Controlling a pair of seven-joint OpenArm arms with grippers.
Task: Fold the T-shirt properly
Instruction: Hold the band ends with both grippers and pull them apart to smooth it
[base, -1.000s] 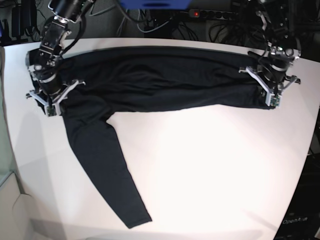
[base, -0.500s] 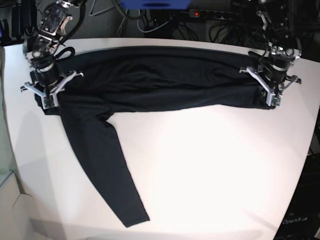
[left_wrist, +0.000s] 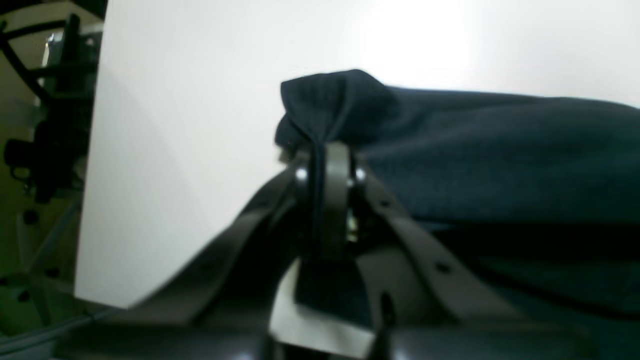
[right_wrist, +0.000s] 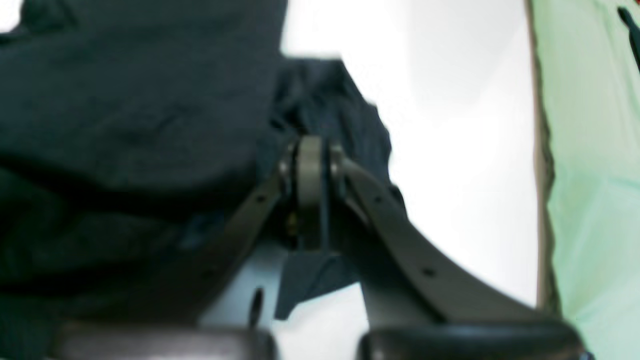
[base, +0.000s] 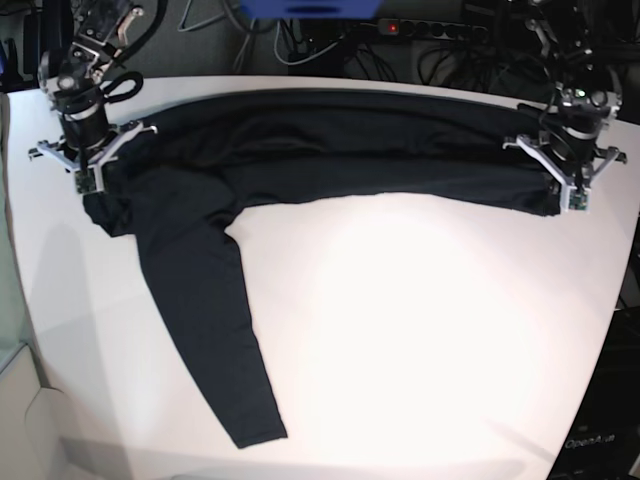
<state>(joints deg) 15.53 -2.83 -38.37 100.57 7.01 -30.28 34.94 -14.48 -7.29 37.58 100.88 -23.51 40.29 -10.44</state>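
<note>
The black T-shirt (base: 330, 150) lies as a long band across the far side of the white table (base: 420, 330), pulled taut between both grippers. One long sleeve (base: 205, 320) trails toward the near left. My left gripper (base: 572, 195) at the right end is shut on a bunched corner of the shirt (left_wrist: 335, 110), fabric pinched between its fingers (left_wrist: 336, 170). At the left end my right gripper (base: 88, 180) is shut on the other end of the shirt (right_wrist: 330, 100), cloth hanging out below its fingers (right_wrist: 310, 165).
Cables and a power strip (base: 420, 28) run behind the table's far edge. A pale green surface (right_wrist: 590, 150) lies beyond the table's left edge. The table's rounded right edge (base: 615, 330) is close to the left gripper.
Both grippers have moved outward and toward the far edge, still holding the shirt. The band has stretched longer and straighter, and the sleeve has slid a little to the left.
</note>
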